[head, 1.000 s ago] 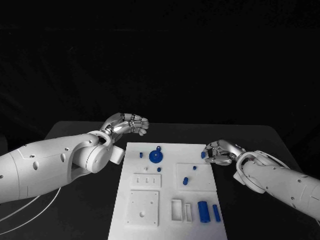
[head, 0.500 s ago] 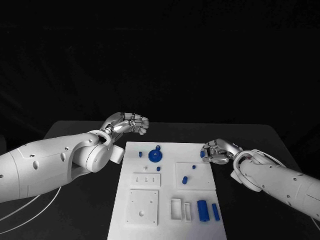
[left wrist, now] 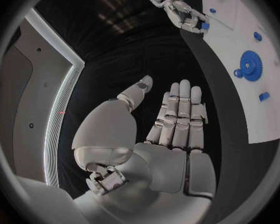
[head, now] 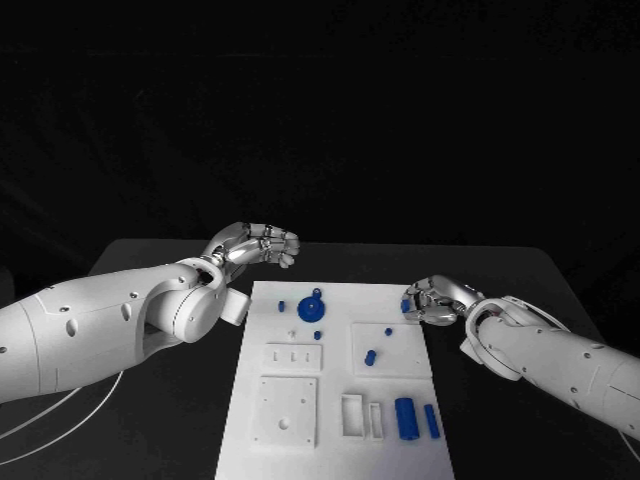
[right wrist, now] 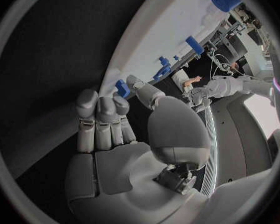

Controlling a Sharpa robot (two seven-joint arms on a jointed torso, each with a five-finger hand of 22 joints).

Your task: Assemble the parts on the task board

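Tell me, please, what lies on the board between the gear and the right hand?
In the head view, bare white board lies between the gear and the right hand.

Dim, dark surround — fisheye-warped wrist views

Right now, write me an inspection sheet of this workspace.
Surface: black table, bare around the board.
Job's things: white task board; blue gear at its far end; blue cylinder at its near end; small blue part at the far right edge.
Clutter: nothing seen.
Hands: left hand curled, holding nothing, beyond the board's far left corner; right hand is part open around the small blue part.
Cables: pale cable under the left arm.
Surroundings: dark backdrop.
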